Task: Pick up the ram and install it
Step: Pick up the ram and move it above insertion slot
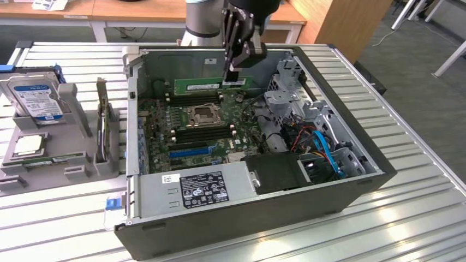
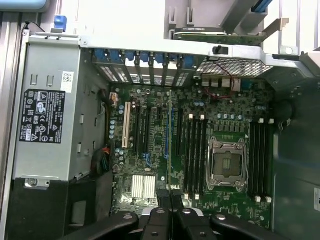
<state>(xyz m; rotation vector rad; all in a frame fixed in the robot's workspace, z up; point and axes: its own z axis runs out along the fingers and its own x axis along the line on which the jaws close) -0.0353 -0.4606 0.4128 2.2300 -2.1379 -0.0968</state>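
Observation:
The ram [image 1: 202,84], a long green stick, hangs level above the open computer case [image 1: 350,191], near its back wall. My gripper [image 1: 234,81] is shut on the stick's end toward the exterior view's right. In the wrist view the ram [image 2: 170,145] runs edge-on as a thin line out from between my shut gripper [image 2: 170,198], over the motherboard [image 2: 150,150]. Black memory slots [image 1: 195,99] lie under the stick, beside the CPU socket [image 1: 202,115]. In the wrist view, memory slots [image 2: 195,155] flank the CPU socket [image 2: 227,165].
A power supply [image 1: 196,188] fills the case's near side, and drive cages with cables [image 1: 306,125] stand at the exterior view's right. A grey fixture [image 1: 84,164] at the exterior view's left holds a hard drive [image 1: 35,101], a CPU [image 1: 28,144] and another green stick [image 1: 43,160].

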